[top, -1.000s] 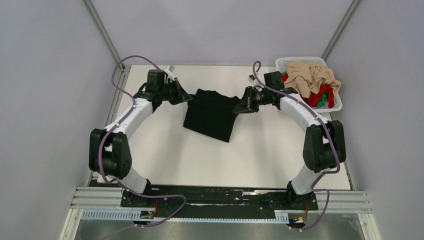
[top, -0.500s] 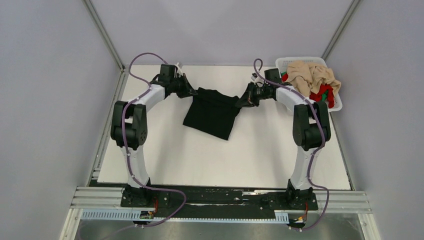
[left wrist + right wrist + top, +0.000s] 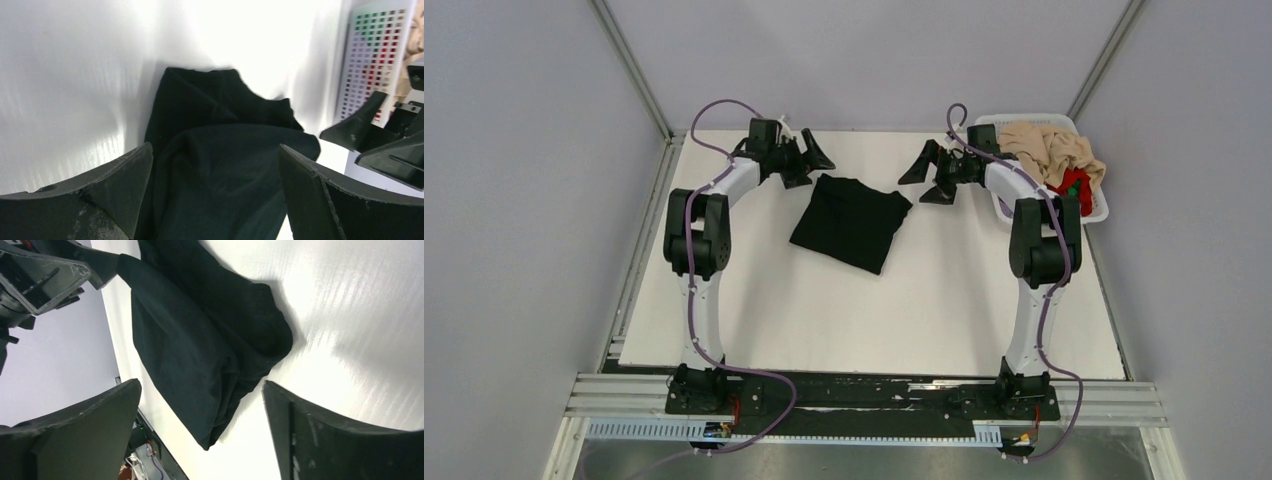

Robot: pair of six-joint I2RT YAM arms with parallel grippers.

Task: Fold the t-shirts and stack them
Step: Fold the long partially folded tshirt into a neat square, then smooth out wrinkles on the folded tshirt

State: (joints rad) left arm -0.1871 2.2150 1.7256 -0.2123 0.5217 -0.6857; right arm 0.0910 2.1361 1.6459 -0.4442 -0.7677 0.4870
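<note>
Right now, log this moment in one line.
left gripper: open | right gripper: open | black cloth t-shirt: folded, free between them

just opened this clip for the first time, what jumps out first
A folded black t-shirt lies askew in the middle of the white table. The left gripper and right gripper hang open either side of its far edge, holding nothing. At the far right, a white basket brims with crumpled shirts, beige over red and green.

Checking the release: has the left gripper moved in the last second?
Yes. The left gripper has gone toward the far edge of the table, off the black t-shirt, and is open.
</note>
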